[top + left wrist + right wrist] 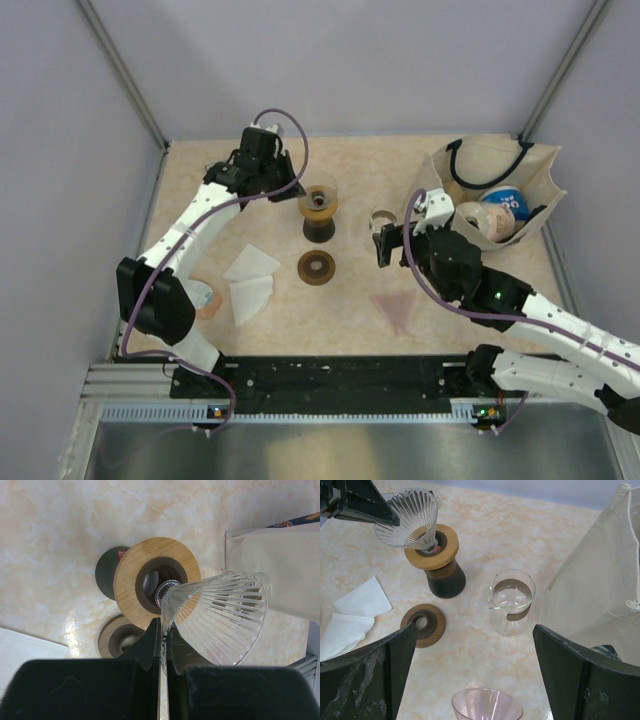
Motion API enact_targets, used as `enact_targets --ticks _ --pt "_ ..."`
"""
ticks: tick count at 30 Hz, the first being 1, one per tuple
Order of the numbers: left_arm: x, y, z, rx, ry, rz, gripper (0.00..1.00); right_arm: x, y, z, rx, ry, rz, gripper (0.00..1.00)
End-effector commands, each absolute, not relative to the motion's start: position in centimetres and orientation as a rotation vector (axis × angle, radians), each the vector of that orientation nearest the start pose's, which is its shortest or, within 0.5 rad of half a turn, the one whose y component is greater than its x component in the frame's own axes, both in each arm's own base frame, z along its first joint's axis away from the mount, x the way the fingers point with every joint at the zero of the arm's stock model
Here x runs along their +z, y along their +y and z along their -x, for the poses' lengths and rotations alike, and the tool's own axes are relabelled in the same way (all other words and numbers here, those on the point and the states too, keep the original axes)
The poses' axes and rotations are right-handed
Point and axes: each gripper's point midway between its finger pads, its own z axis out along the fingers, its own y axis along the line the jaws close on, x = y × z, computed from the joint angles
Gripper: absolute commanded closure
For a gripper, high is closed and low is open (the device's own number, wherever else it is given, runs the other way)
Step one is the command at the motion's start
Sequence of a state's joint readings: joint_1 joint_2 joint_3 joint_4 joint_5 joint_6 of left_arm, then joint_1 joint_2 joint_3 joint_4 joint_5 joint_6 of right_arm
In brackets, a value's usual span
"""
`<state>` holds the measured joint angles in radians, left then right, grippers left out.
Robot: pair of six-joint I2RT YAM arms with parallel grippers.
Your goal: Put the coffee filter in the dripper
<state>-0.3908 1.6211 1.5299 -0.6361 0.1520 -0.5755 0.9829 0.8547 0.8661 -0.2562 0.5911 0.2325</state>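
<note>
A clear ribbed glass dripper (320, 199) leans tilted, its narrow end in the wooden ring of a dark stand (319, 228). My left gripper (292, 185) is shut on the dripper's rim; in the left wrist view the gripper (163, 625) pinches the glass wall of the dripper (220, 620). Two white paper filters (251, 265) (250, 298) lie flat on the table, left of the stand. My right gripper (383, 245) is open and empty, above the table near a glass carafe (512, 602). In the right wrist view the right gripper (475, 630) holds nothing.
A loose wooden ring (317, 268) lies in front of the stand. A pink dripper (398, 310) lies at front centre-right. A cream tote bag (495, 195) with packages stands at the back right. A small round object (206, 300) lies beside the left arm.
</note>
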Motion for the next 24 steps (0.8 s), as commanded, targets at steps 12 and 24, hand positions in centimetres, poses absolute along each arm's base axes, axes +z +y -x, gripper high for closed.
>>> enact_targets --ticks 12,24 --pt "26.0 -21.7 -41.7 -0.704 2.254 0.120 1.00 30.9 19.3 -24.6 0.360 1.711 0.191 0.01" --pt "23.7 -21.3 -42.3 -0.650 2.295 0.120 1.00 31.1 19.7 -25.3 0.364 1.711 0.180 0.01"
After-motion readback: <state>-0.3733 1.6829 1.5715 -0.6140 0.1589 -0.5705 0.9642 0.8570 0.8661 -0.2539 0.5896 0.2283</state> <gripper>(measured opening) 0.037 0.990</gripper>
